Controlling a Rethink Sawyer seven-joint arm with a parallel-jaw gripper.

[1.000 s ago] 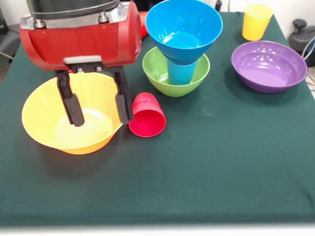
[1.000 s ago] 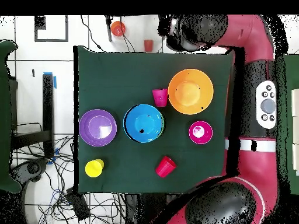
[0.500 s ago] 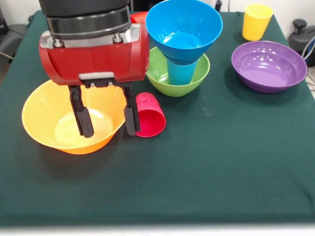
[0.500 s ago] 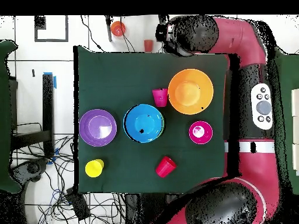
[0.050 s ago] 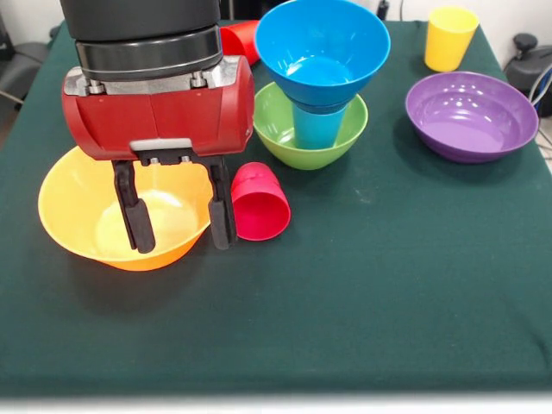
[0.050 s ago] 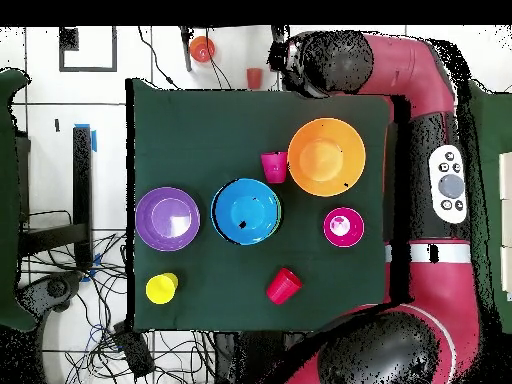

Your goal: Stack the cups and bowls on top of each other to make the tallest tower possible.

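**Tool spread high up, on the front camera's side of the orange bowl; short stack behind**

I see the tool (image 5: 177,220) with its two dark fingers apart, gripping nothing. Neither finger (image 5: 135,217) is in the orange bowl (image 5: 78,216); both are high up and nearer the front camera, with the bowl showing behind them. Neither finger touches the bowl.

The red cup lies on its side on the green surface (image 5: 388,285), mouth toward the camera in the front view, just beside the orange bowl.

The tower so far: green bowl (image 5: 278,131) on the surface, a light blue cup (image 5: 316,125) standing in it, and the blue bowl (image 5: 321,47) sitting on top of that cup. From overhead only the blue bowl (image 6: 246,210) shows clearly, with a green edge round it.

The purple bowl (image 5: 471,115) stands alone, well apart from the stack, with the yellow cup (image 5: 449,38) upright behind it. A second red cup (image 5: 239,38) shows partly behind the arm.

Overhead, I also note a small magenta-looking bowl (image 6: 343,227) near the orange bowl (image 6: 326,157), and the second red cup (image 6: 283,286) tipped over on the surface.
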